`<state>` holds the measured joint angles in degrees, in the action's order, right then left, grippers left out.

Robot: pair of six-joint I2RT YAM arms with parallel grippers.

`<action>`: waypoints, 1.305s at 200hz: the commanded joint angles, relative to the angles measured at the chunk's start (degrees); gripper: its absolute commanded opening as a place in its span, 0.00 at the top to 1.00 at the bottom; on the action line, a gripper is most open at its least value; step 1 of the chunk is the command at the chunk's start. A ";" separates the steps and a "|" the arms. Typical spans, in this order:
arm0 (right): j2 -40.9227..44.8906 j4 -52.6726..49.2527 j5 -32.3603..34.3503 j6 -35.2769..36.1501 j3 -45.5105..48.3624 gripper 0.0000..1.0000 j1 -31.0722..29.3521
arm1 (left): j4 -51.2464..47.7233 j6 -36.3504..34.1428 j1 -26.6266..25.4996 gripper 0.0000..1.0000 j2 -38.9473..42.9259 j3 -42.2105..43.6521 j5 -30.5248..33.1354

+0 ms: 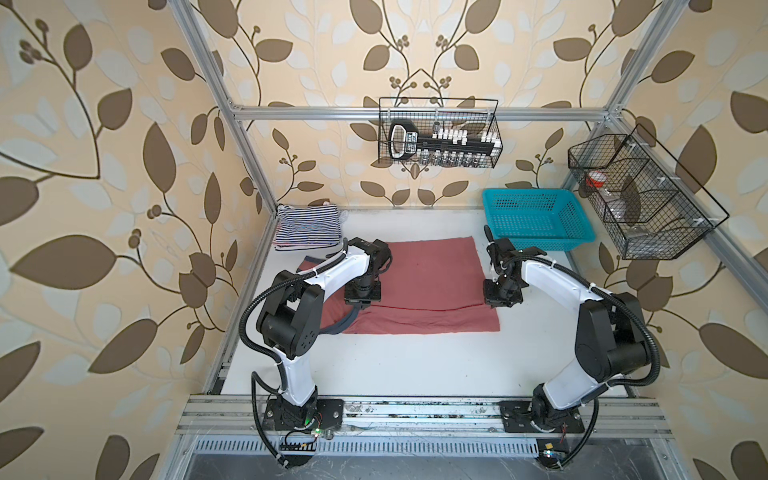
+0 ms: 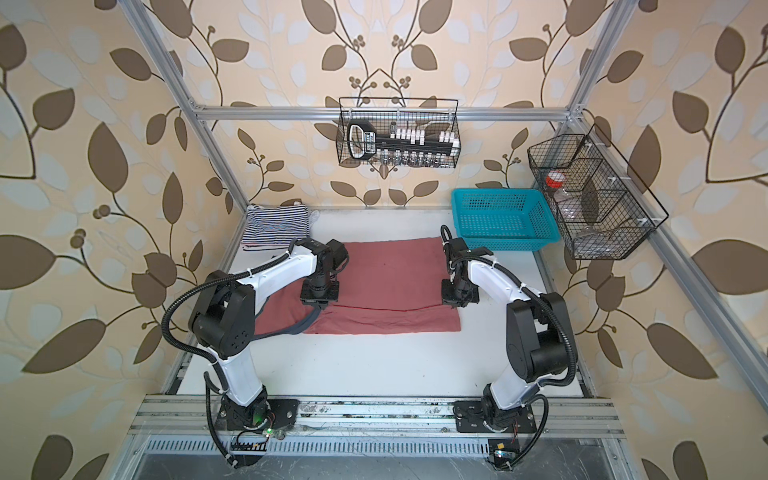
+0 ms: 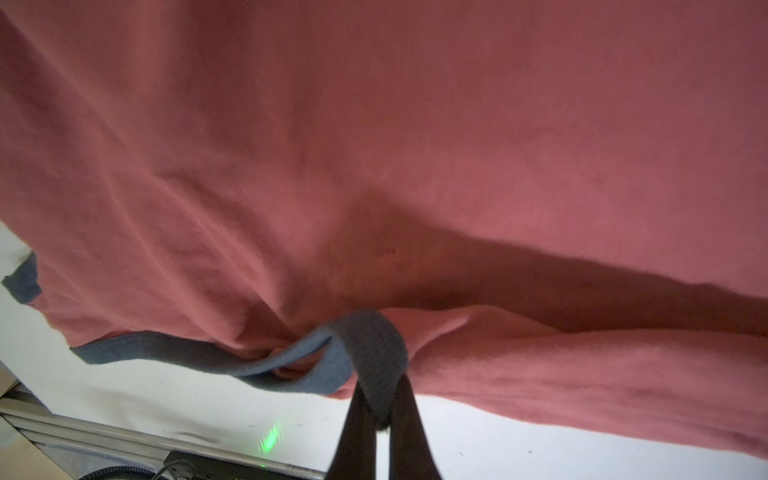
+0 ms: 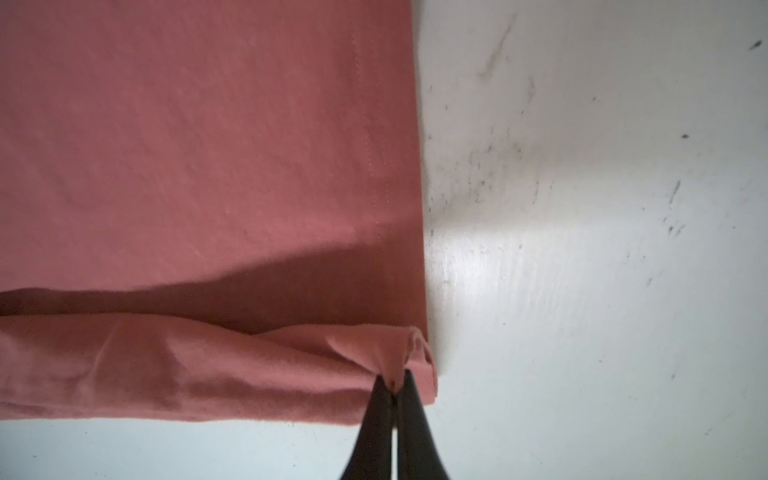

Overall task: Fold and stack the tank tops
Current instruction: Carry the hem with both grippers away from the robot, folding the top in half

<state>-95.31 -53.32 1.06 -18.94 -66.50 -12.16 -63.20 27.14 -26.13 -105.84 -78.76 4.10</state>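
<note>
Stack of folded striped tank tops [image 1: 308, 230] lay at far left table [image 1: 415, 365] corner, done. Dusty red tank top [image 1: 432, 274] lay mid-table, part-folded, unstacked. Left gripper [image 3: 376, 415] clamped dark strap [image 3: 374, 353]; right gripper [image 4: 395, 397] clamped hem corner [image 4: 415, 349].

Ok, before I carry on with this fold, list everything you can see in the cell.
red top: 1, dusty red, table centre, part-folded
striped tops: folded pile, count unclear, navy-white on top, far left corner
basket: 1, turquoise, far right corner
wire baskets: 2, black, back rail and right rail, small items inside
table: 1, white
left arm: 1, white and black, jaws shut on the red top's dark trim
right arm: 1, white and black, jaws shut on the red top's right corner
</note>
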 commanded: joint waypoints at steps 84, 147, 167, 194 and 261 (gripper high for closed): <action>-9.07 1.35 -2.42 2.77 -7.97 0.68 2.30 | 0.49 2.75 4.22 0.68 -4.40 -5.81 0.23; 3.09 1.75 -1.14 1.45 -5.63 0.57 2.65 | -6.86 4.44 5.04 0.31 2.89 -14.87 10.90; 7.30 2.06 -1.70 1.03 -2.12 0.56 2.56 | -8.34 4.17 4.82 0.31 7.54 -11.97 11.17; 12.22 5.27 -5.82 0.02 4.30 0.58 -0.39 | -6.43 4.86 2.43 0.49 13.60 -2.25 6.16; 9.66 13.72 -11.68 -4.13 13.36 1.00 -7.19 | 5.25 11.58 -0.68 0.77 17.07 15.85 -5.46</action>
<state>-83.85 -43.42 -8.45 -21.78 -54.50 -18.50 -62.13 35.16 -27.07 -89.80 -65.12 2.48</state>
